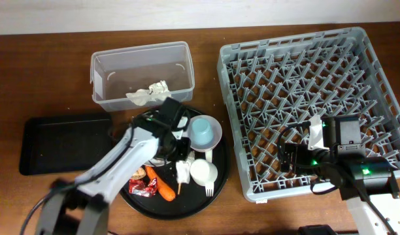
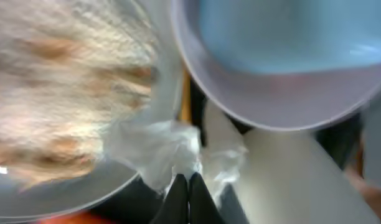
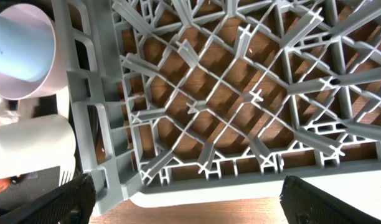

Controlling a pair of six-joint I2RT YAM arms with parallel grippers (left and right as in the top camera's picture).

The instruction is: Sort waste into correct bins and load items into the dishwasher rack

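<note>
My left gripper (image 1: 178, 149) is low over the round black tray and shut on a crumpled white paper scrap (image 2: 169, 146); the tips (image 2: 189, 186) are pressed together on it. A white plate with beige crumbs (image 2: 53, 93) lies to its left. The light blue cup (image 1: 202, 128) sits in the pale bowl (image 1: 217, 134), and the white cup (image 1: 203, 172) and white fork (image 1: 208, 189) lie nearby. The carrot (image 1: 165, 190) and red wrapper (image 1: 140, 188) lie at the tray's front. My right gripper (image 3: 197, 208) is open and empty over the grey rack's (image 1: 304, 98) front edge. A chopstick is partly visible.
The clear tub (image 1: 180, 62) at the back holds another crumpled white scrap (image 1: 148, 95). The flat black tray (image 1: 63, 143) lies at the left. The round black tray (image 1: 187, 205) sits between it and the rack. The rack (image 3: 240, 93) fills the right wrist view.
</note>
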